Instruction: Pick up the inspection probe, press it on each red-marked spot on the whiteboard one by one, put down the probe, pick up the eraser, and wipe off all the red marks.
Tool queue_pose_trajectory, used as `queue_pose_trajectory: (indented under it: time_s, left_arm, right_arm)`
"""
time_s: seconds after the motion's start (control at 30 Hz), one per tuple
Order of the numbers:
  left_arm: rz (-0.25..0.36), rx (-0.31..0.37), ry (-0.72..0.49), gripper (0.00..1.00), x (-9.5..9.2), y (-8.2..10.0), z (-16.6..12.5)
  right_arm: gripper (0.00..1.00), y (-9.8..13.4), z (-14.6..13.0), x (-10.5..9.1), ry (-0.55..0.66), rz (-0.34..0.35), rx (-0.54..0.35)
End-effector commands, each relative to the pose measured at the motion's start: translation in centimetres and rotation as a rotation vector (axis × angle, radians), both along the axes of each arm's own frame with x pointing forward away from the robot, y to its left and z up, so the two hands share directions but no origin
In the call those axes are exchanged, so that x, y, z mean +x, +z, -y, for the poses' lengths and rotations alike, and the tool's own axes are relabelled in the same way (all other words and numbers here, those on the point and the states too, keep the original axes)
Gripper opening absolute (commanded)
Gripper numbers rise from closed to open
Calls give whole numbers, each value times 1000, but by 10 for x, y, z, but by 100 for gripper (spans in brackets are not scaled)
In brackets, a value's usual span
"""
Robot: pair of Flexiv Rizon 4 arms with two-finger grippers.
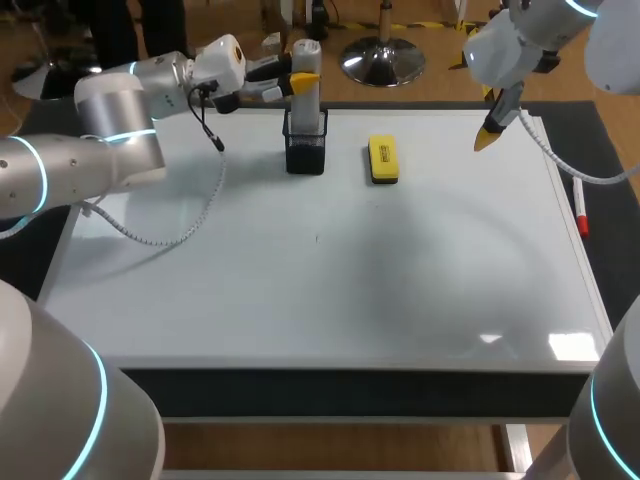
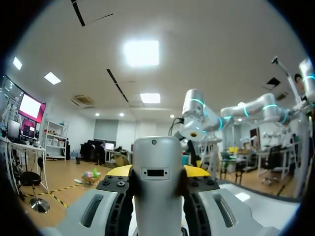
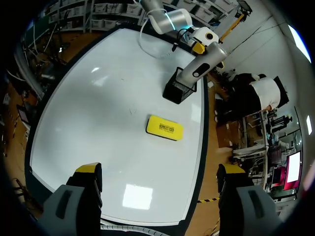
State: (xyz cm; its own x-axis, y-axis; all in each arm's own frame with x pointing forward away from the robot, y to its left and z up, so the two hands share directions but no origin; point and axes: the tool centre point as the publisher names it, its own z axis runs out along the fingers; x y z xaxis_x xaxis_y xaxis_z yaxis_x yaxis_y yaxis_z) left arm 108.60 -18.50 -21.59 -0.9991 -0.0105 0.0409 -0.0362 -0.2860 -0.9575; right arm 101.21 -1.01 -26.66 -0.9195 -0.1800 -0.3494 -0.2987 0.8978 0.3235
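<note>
I'm working in a robotics lab: my left arm [image 1: 110, 140] and right arm [image 1: 520, 45] hang over a whiteboard [image 1: 300, 290] bench, a black mesh tool holder [image 1: 305, 152] standing near the whiteboard's far edge.

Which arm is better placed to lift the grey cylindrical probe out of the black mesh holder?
Left. The left gripper clasps the grey cylindrical probe in the black mesh holder; the right gripper hangs open, off at the edge of the whiteboard.

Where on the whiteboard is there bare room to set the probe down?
The near half of the whiteboard is bare, also the stretch right of the eraser. Crowded at the far edge: holder, probe, left gripper and eraser sit close together.
</note>
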Motion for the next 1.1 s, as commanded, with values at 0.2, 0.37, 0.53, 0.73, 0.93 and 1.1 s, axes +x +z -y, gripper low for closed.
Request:
queue_pose_trajectory:
  time_s: [0.2, 0.37, 0.53, 0.73, 0.93, 1.1]
  left_arm:
    - [7, -26, 0, 0, 5, -15, 0]
    - [6, -31, 1, 0, 5, -22, 0]
    - [-2, -26, -6, 0, 5, -28, 2]
    - [-4, -22, -13, 0, 7, -35, 2]
    - [-12, -18, -10, 0, 8, -44, 2]
    - [-15, -15, -11, 0, 9, -46, 3]
  right_arm:
    - [100, 0, 0, 0, 1, -2, -4]
    - [100, 0, 0, 0, 1, -2, -4]
    - [100, 0, 0, 0, 1, -2, -4]
    - [100, 0, 0, 0, 1, -2, -4]
    - [100, 0, 0, 0, 1, -2, -4]
    - [100, 0, 0, 0, 1, -2, -4]
